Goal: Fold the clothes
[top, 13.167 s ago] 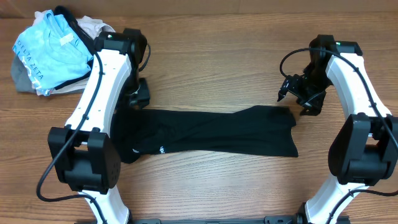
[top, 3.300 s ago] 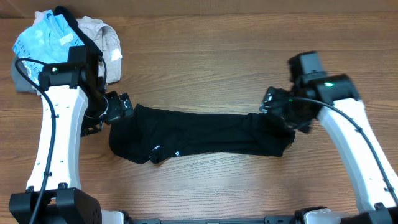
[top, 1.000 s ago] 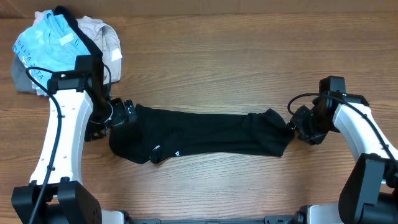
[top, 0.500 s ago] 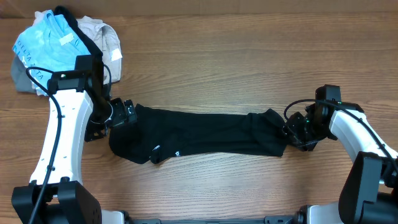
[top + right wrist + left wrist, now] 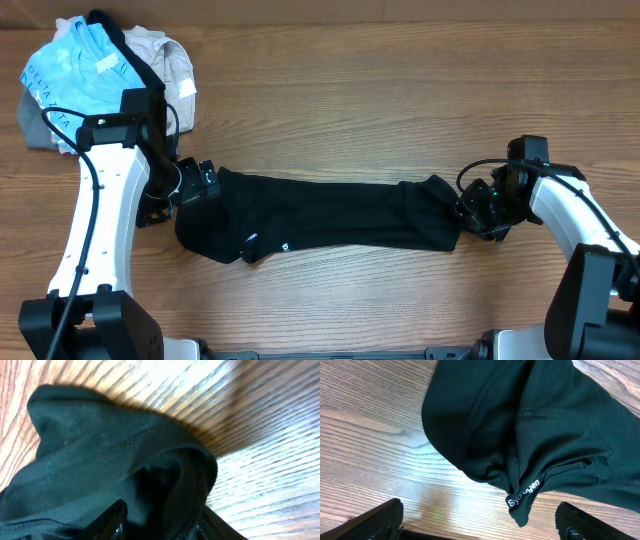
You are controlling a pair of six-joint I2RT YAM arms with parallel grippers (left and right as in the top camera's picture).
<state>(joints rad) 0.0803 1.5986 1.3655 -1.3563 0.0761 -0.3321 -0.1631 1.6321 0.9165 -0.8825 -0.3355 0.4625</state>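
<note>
The clothes, a black T-shirt [image 5: 330, 215], lie folded into a long strip across the table. My left gripper [image 5: 190, 183] hovers open at the strip's left end. In the left wrist view its fingers [image 5: 375, 520] stand wide apart and hold nothing, while the shirt [image 5: 545, 425] with its small white logo [image 5: 524, 492] lies ahead of them. My right gripper [image 5: 478, 205] is low at the strip's right end. In the right wrist view a raised fold of the shirt [image 5: 100, 450] sits between the part-closed jaws of the right gripper [image 5: 162, 522], which still stand apart.
A heap of other garments lies at the back left: a light blue lettered shirt [image 5: 75, 80], a beige piece [image 5: 170, 60] and grey cloth [image 5: 35, 125]. Bare wooden table [image 5: 330, 110] stretches behind the black strip and to its front.
My right gripper came down onto the shirt's right end and its jaws narrowed around the fold. The left arm shifted toward the front, and the shirt's left end stayed about where it was.
</note>
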